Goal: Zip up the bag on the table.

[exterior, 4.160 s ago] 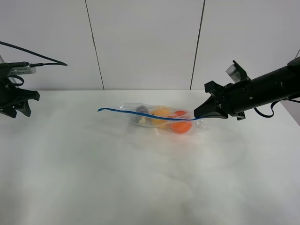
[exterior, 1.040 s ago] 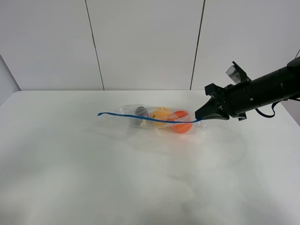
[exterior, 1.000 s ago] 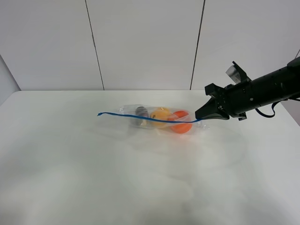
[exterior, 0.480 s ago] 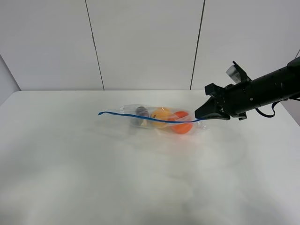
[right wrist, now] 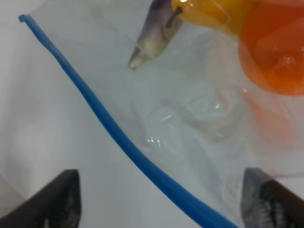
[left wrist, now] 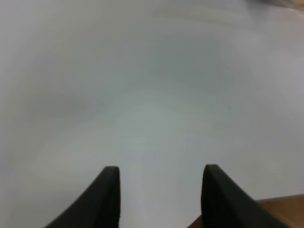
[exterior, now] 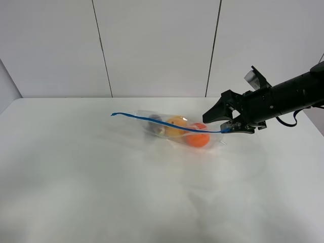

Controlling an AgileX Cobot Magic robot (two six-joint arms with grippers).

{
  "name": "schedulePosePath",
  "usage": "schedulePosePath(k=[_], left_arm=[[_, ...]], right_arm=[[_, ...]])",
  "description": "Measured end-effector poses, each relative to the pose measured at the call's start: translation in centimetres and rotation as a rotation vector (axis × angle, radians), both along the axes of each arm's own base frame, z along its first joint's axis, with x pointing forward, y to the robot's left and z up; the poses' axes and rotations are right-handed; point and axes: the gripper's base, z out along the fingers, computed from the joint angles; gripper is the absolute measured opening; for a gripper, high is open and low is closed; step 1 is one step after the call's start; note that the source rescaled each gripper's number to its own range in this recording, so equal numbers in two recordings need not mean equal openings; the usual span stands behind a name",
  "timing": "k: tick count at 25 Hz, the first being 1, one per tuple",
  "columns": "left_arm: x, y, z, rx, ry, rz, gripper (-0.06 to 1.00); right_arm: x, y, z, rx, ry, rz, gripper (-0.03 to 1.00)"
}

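Note:
The clear bag (exterior: 174, 130) lies on the white table (exterior: 101, 192), with an eggplant (right wrist: 159, 23), a yellow pear (right wrist: 213, 12) and an orange fruit (exterior: 196, 138) showing through it. Its blue zipper strip (exterior: 152, 121) runs from the far left to the right end. My right gripper (exterior: 218, 124) is open at that right end. In the right wrist view the strip (right wrist: 118, 137) passes between its spread fingers (right wrist: 57, 199), and I cannot tell if it touches them. My left gripper (left wrist: 159, 190) is open and empty over bare table (left wrist: 142, 95), out of the exterior view.
A white panelled wall (exterior: 152, 45) stands behind the table's far edge. A wooden strip (left wrist: 280, 209) shows at the corner of the left wrist view beside the table's edge.
My right gripper has opened from its shut grip on the strip's right end. The bag has shifted slightly to the right. The left arm left the exterior view well before.

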Motion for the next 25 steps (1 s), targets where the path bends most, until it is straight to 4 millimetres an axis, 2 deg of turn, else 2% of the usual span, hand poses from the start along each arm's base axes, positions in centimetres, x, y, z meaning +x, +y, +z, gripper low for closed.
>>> schedulePosePath(k=[6,12,20,25], left_arm=[[0.0,0.0,0.0,0.001,0.000,0.000,0.92],[0.0,0.0,0.0,0.001,0.000,0.000,0.92],[0.0,0.0,0.0,0.001,0.000,0.000,0.92],[0.0,0.0,0.0,0.001,0.000,0.000,0.92]], right_arm=[[0.0,-0.3,-0.2,-0.066,-0.016,0.032,1.00],[0.7,-2.3,0.7,-0.355,0.000,0.079,1.00],[1.4,-6.8,2.1,-0.797,0.116,-0.186,1.00],[1.0,-7.6,3.4,-0.869,0.079,-0.246,1.00]])
